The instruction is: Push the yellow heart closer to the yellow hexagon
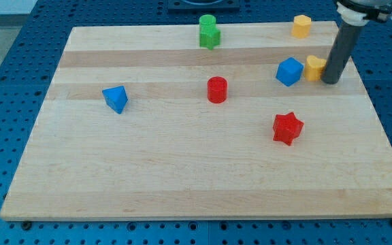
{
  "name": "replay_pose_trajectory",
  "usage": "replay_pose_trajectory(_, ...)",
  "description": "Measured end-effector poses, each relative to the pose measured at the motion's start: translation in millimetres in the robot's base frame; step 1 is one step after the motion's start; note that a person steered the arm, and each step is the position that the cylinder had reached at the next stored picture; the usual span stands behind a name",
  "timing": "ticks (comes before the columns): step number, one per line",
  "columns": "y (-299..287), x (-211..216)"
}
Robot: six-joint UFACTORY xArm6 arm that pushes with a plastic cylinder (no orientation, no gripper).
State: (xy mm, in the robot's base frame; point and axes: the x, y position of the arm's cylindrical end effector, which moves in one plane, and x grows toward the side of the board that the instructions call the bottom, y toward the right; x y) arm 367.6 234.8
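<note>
The yellow heart lies near the board's right edge, just right of a blue cube. The yellow hexagon sits near the view's top right corner of the board, above the heart. My tip stands right against the heart's right side, slightly below its middle. The rod rises from there up to the view's top right.
A green block sits at the top middle of the wooden board. A red cylinder is at the centre, a red star lower right, and a blue block at the left.
</note>
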Motion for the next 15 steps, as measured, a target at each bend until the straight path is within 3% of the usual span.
replay_pose_trajectory(6, -57, -27)
replay_pose_trajectory(8, -36, -54)
replay_pose_trajectory(11, -13, -52)
replay_pose_trajectory(15, -27, -85)
